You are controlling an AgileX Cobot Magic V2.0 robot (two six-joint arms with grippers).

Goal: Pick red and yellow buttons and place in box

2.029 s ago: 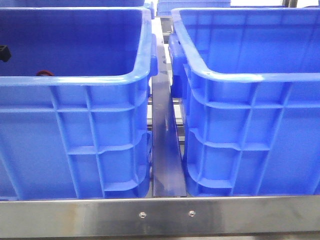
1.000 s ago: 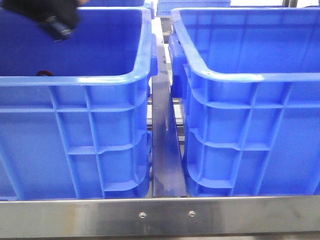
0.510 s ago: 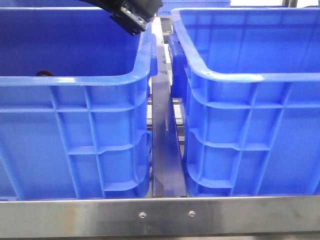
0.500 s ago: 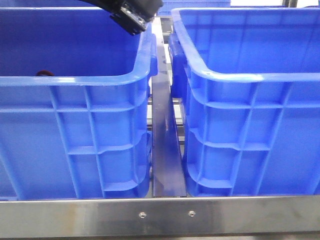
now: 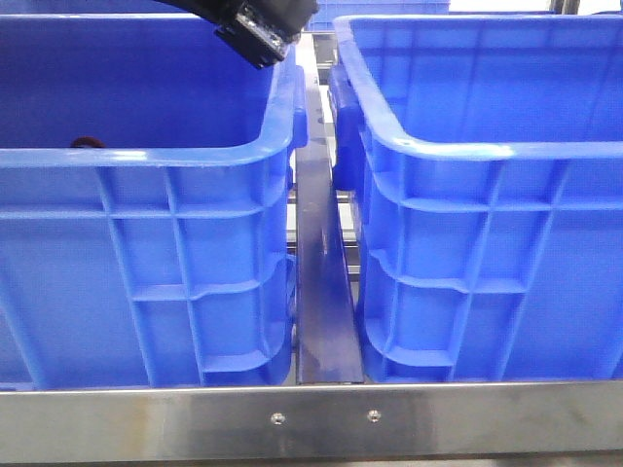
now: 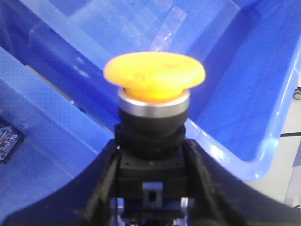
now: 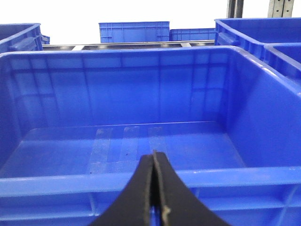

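Note:
My left gripper (image 6: 150, 145) is shut on the black body of the orange-yellow button (image 6: 154, 75), whose domed cap and silvery collar stand above the fingers. In the front view this gripper (image 5: 258, 27) hangs at the top, over the left blue box's (image 5: 146, 282) inner wall, next to the right blue box (image 5: 487, 243). Beyond the button lies a box floor with clear tape patches (image 6: 155, 23). My right gripper (image 7: 154, 156) is shut and empty, facing an empty blue box (image 7: 70, 181). A dark red sliver (image 5: 86, 142) shows behind the left box's near rim; I cannot tell what it is.
A metal rail (image 5: 321, 292) runs between the two boxes, and a steel bar (image 5: 321, 418) crosses in front. A small dark item (image 6: 7, 139) lies on a blue surface beside the held button. More blue crates (image 7: 134, 32) stand farther back.
Over two seconds my left gripper rose out of the left box and moved right to its inner wall. It has not moved in the last half second.

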